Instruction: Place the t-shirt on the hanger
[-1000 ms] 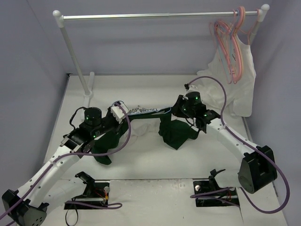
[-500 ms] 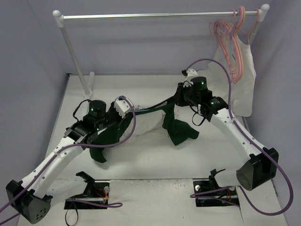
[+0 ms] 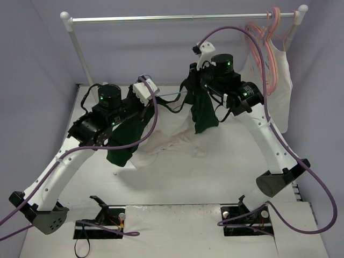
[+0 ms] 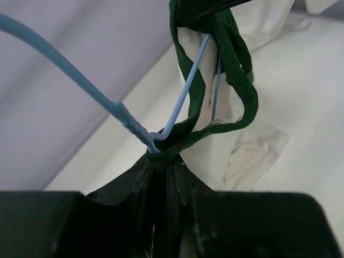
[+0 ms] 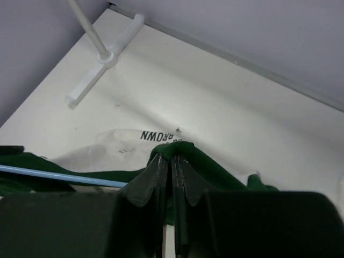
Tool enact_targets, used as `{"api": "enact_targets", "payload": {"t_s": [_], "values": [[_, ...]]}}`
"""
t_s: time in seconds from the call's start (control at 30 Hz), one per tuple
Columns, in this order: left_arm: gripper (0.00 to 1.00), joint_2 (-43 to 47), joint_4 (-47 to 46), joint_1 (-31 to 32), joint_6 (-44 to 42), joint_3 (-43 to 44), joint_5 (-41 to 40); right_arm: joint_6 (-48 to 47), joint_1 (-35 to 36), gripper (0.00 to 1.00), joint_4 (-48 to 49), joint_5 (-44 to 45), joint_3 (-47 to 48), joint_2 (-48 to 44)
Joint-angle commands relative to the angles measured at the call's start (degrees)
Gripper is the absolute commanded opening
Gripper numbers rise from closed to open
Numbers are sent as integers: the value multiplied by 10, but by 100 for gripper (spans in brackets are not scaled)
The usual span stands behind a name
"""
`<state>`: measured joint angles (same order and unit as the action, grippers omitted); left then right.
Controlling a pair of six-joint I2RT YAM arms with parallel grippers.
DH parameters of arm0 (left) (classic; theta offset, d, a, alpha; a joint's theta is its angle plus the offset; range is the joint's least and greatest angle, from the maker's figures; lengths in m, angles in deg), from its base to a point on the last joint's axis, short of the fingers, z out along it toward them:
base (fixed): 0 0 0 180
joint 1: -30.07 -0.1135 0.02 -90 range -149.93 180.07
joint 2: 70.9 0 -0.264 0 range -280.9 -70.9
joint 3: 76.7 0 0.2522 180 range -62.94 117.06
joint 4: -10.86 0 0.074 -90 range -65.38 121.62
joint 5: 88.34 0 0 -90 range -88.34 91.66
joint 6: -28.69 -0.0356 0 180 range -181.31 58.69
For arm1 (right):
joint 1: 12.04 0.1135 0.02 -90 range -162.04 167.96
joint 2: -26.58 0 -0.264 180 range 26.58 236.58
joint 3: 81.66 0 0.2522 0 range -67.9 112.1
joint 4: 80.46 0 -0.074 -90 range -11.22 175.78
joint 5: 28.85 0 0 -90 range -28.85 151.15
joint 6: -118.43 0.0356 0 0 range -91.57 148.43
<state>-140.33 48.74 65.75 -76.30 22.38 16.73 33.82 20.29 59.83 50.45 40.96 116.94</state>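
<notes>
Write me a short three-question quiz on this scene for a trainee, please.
1. True or false: the left gripper and right gripper are both shut on the t-shirt.
2. Where is the hanger? A) hooked on the rail; B) lying loose, clear of the t-shirt; C) through the t-shirt's neck opening.
3. What colour are the spare hangers on the rail?
Key: 1 true; 2 C; 3 pink.

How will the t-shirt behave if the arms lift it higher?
Probably floppy: the t-shirt sags between the left gripper and right gripper, sleeves hanging down. Likely light, since small pinches hold it up. The hanger may shift inside it.
</notes>
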Motion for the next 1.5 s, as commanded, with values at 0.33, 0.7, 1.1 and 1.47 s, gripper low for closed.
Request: {"api": "enact_targets", "payload": {"t_s": [0.33,0.7,1.1,1.47], "values": [[0,62,-102,5,60,-43,62,-67,68,0,-19,-37,58,17],[0,78,-234,4,130,-177,-21,-62,117,0,39,-16,-45,-14],[0,137,-385,5,209,-335,14,-33,114,0,71,36,-161,-51],[0,119,-467,5,228,-365,29,-46,149,6,72,41,-118,-33]]}}
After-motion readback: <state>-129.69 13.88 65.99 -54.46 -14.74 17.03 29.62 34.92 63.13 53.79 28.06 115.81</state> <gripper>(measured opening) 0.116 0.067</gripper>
